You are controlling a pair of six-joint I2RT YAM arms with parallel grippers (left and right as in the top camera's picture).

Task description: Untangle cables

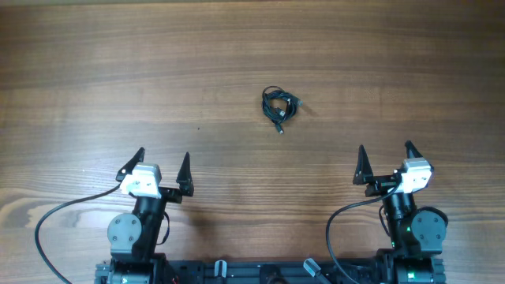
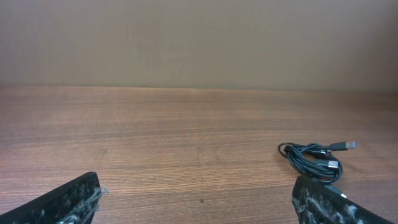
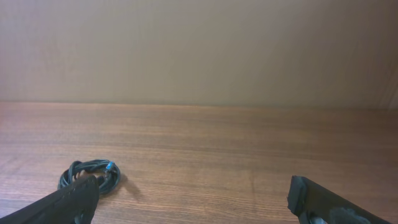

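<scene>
The cables (image 1: 280,105) are thin black cords bunched in one small coil with small plugs sticking out, lying on the wooden table past the middle. The coil also shows at the right of the left wrist view (image 2: 314,162) and at the lower left of the right wrist view (image 3: 90,176), partly behind a fingertip. My left gripper (image 1: 162,163) is open and empty near the front left, well short of the coil. My right gripper (image 1: 386,160) is open and empty near the front right, also apart from it.
The wooden table (image 1: 252,47) runs across the whole view. Thicker black arm cables (image 1: 59,217) loop at the front edge beside both arm bases. A plain beige wall (image 2: 199,37) stands behind the table's far edge.
</scene>
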